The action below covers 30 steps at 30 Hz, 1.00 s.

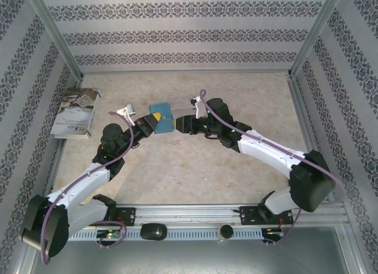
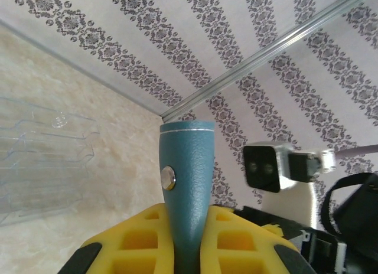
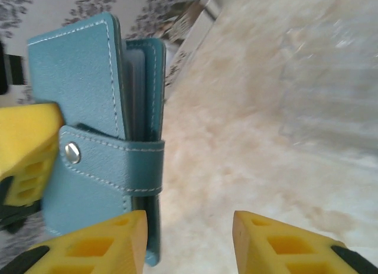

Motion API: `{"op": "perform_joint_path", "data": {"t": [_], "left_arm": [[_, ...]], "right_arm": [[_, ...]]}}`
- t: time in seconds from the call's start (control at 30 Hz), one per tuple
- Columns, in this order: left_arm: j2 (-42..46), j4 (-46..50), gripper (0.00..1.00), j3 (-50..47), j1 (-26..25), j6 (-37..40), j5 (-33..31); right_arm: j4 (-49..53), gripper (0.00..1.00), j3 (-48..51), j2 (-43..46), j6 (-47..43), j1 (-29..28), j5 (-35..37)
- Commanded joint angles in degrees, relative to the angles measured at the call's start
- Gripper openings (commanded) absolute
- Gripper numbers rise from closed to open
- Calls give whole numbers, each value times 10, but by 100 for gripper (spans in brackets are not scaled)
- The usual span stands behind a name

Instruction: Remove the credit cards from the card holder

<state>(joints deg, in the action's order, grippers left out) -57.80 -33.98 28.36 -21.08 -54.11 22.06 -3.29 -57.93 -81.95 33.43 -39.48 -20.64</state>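
**Teal holder clamped in left gripper, right jaws apart**

A beige marbled table [image 1: 195,173] sits between walls [image 1: 177,35] papered in floral stripes, with metal rails in the corners. From above, the card holder [image 1: 161,117] is just toward 12 o'clock of the table's middle. The left gripper [image 1: 152,123] is clamped on it from 8 o'clock, and the right gripper [image 1: 182,125] is at its 3 o'clock.

The right wrist view shows those jaws spread over bare table, and the closure tab [image 3: 112,162] snapped across the holder. The left wrist view adds a clear tray [image 2: 41,162] at 9 o'clock. A booklet [image 1: 75,113] lies at the table's 9 o'clock edge.
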Motion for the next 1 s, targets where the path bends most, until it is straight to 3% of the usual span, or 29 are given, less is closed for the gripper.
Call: {"op": "perform_joint_path", "data": {"t": [0.0, 0.07, 0.13, 0.3, 0.4, 0.57, 0.97], "left_arm": [[9, 164, 0, 42, -24, 50, -62], [4, 199, 0, 60, -36, 51, -77], [-2, 223, 0, 74, -43, 42, -86], [-8, 275, 0, 101, -49, 29, -100], [-10, 273, 0, 103, -50, 18, -97], [-18, 275, 0, 108, -50, 10, -87], [-14, 264, 0, 111, -50, -5, -71]], "right_arm": [[110, 44, -33, 18, -112, -36, 181], [111, 46, -43, 18, -143, -58, 202], [110, 47, -62, 5, -149, -59, 157], [112, 48, -94, -11, -167, -71, 135], [124, 49, -121, -41, -157, -65, 67], [120, 49, -133, -67, -156, -68, 19], [120, 49, -130, -100, -149, -54, 4]]}}
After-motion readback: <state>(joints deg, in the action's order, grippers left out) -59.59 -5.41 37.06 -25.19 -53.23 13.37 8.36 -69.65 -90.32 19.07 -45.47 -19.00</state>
